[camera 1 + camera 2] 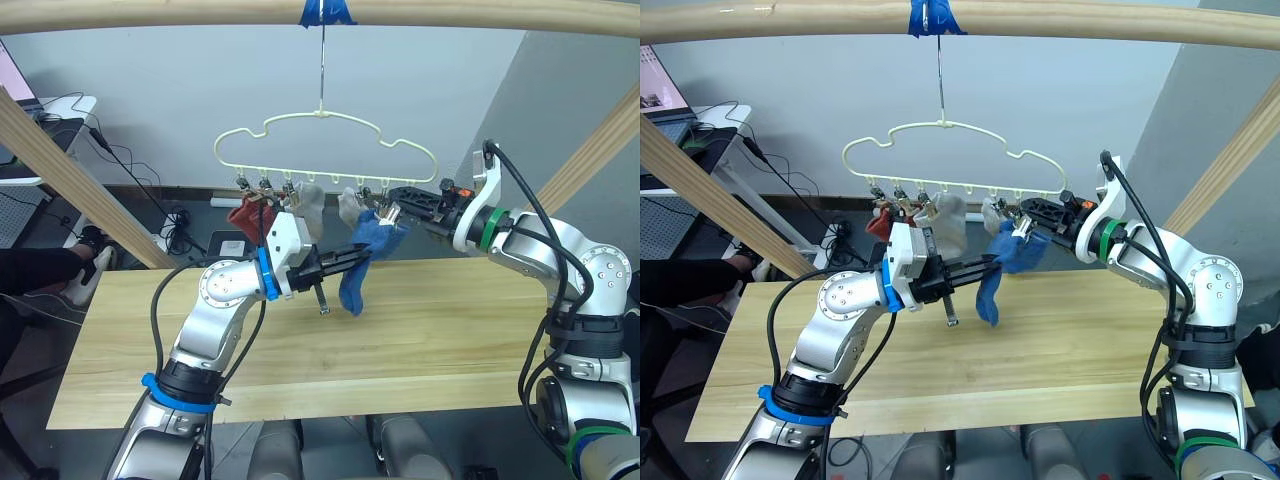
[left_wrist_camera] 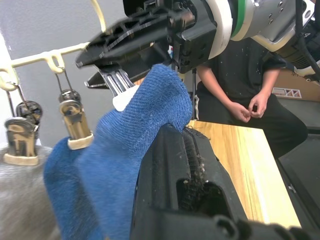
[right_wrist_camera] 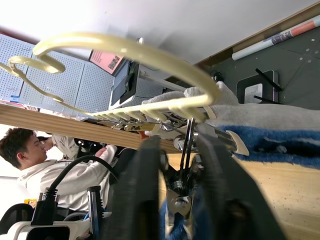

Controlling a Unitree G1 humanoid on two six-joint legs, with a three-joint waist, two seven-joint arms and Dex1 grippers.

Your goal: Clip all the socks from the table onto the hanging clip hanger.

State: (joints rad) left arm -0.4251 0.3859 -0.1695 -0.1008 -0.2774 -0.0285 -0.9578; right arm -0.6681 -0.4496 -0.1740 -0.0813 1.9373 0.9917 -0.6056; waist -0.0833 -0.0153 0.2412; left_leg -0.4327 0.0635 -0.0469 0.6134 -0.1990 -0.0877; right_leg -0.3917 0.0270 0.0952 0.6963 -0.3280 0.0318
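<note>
Left gripper (image 1: 352, 257): I see my fingers pinched on a blue sock (image 1: 362, 262), holding its top edge up toward the hanger; the rest dangles above the table (image 1: 450, 330).
Right gripper (image 1: 397, 207): my fingers bracket a metal clip (image 3: 183, 187) at the hanger's right end, opening to let it close; blue fabric just beside.
Clip hanger (image 1: 325, 135): hangs by its hook from the wooden bar (image 1: 150, 12); a rust red sock (image 1: 246, 217) and grey socks (image 1: 310, 200) already clipped on.
Person (image 2: 240, 82): seated beyond the table.

Grey wall (image 1: 150, 90) — wooden frame (image 1: 60, 165) (cables (image 1: 130, 165) behind).
</note>
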